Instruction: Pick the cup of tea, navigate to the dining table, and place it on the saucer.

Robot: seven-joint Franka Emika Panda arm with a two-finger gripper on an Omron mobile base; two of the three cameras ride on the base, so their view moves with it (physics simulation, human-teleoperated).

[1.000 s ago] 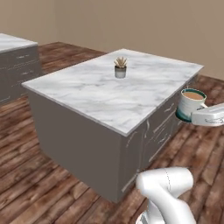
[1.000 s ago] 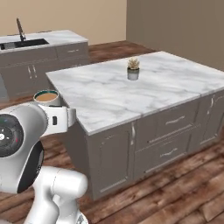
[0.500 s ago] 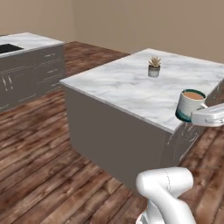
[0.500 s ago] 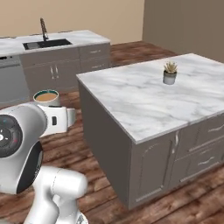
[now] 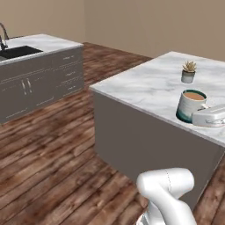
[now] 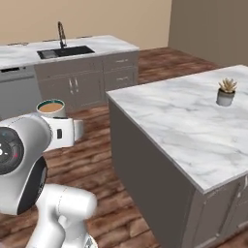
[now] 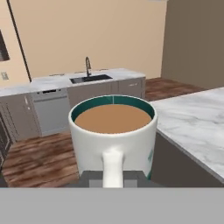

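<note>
The cup of tea [image 7: 113, 131] is a white mug with a teal rim and brown liquid, its handle pointing at the hand camera. My gripper [image 7: 113, 177] is shut on that handle and holds the cup upright in the air. From the left base view the cup of tea [image 5: 190, 104] hangs in front of the island's near edge, with the gripper [image 5: 196, 115] at its right. From the right base view the cup of tea [image 6: 51, 107] rises just above my arm. A long marble counter with a black sink [image 6: 65, 51] stands far off. The saucer is out of view.
A grey-cabinet island [image 5: 145, 88] with a marble top stands close on the right and carries a small potted plant [image 5: 188, 72]. The sink counter [image 5: 48, 44] has a faucet and a dishwasher [image 7: 50, 111]. Open wooden floor [image 5: 66, 145] lies between the two.
The whole picture has slid right as the base turns left: the island has gone rightward and the sink counter has come further in. The cup stays in the shut gripper.
</note>
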